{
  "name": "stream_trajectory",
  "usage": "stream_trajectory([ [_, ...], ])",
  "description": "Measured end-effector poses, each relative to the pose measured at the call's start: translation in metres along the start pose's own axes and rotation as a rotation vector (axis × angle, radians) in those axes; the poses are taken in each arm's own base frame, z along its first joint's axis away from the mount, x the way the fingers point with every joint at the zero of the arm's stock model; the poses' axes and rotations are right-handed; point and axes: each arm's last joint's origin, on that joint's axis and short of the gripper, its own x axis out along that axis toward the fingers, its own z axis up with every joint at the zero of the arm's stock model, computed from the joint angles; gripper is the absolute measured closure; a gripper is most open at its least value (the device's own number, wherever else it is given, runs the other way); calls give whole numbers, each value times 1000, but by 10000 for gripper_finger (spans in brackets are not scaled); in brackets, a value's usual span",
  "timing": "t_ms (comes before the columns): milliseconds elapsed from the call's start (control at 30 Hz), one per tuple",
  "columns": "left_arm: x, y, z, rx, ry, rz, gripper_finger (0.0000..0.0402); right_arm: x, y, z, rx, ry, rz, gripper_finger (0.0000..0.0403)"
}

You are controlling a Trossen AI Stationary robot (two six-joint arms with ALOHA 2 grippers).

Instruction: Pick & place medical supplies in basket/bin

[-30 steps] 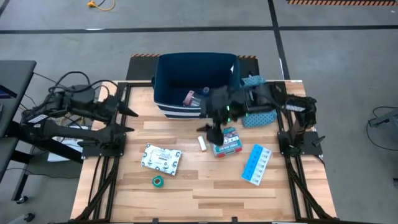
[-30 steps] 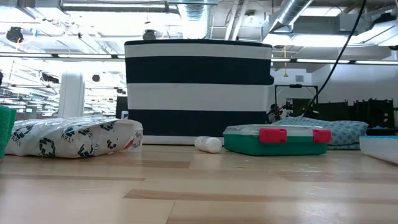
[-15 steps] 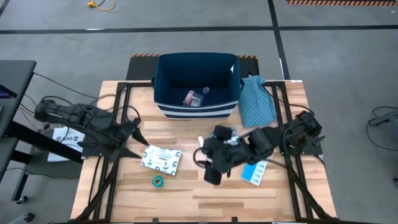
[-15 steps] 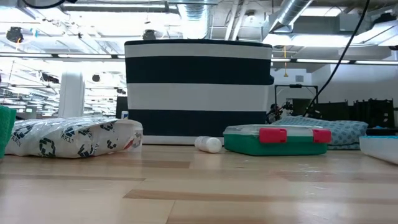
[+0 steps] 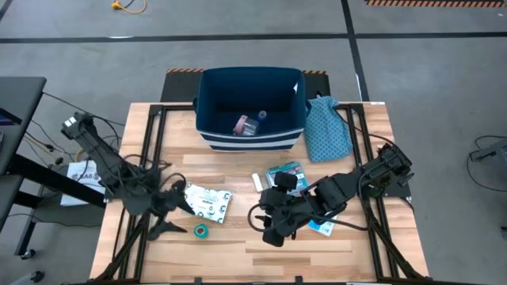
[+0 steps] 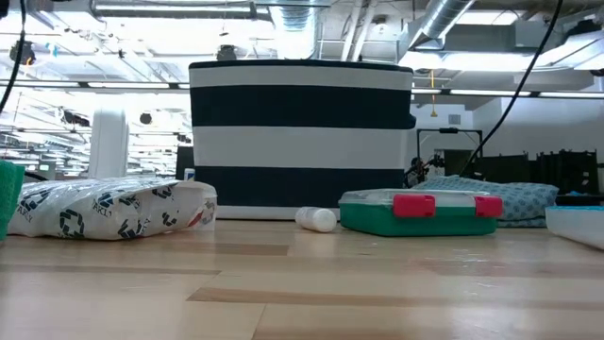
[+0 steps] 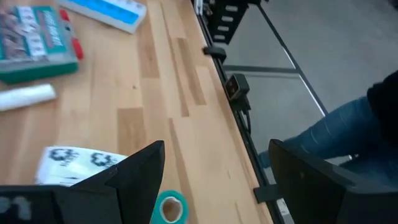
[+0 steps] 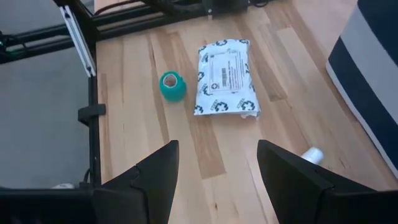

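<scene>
The navy bin (image 5: 249, 95) stands at the table's far side with a pink item (image 5: 242, 125) inside; in the low view the bin (image 6: 300, 137) shows its white stripes. On the wood lie the white packet (image 5: 204, 201), green roll (image 5: 201, 231), white tube (image 5: 257, 181), teal-and-red box (image 5: 287, 176) and the blue pill organiser (image 5: 323, 226), half under the right arm. My left gripper (image 5: 169, 218) hangs open beside the packet and roll. My right gripper (image 5: 265, 226) is open, near-side of the box. In the left wrist view my left gripper (image 7: 217, 180) has the green roll (image 7: 169, 208) just ahead.
A teal patterned cloth bag (image 5: 326, 131) lies right of the bin. Black frame rails run along both table sides. A person's jeans (image 7: 348, 130) show beyond the table edge. Bare wood lies along the near edge (image 5: 253, 257).
My right arm has swung from beside the bin, above the box, down toward the near edge, and now hangs well above the pill organiser. My left arm has moved from the left rail in over the table toward the packet and green roll. No supply has moved.
</scene>
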Motion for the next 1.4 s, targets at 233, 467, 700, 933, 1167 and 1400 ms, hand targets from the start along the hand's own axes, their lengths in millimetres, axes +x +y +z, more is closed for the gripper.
stream_trajectory([
  [233,16,-8,-8,-41,74,4,126,0,1,-1,-5,3,4,194],
  [467,33,-4,-24,-39,218,121,126,-1,2,-1,-5,3,5,194],
  [700,62,-5,-38,20,328,191,126,-1,2,-1,-4,3,6,194],
  [933,90,-4,-54,100,440,244,126,-1,2,-1,3,3,6,194],
  [1167,107,-2,-67,128,496,299,126,-1,2,-1,4,2,6,194],
  [1400,112,-3,-68,124,487,307,126,-1,2,-1,4,2,6,194],
])
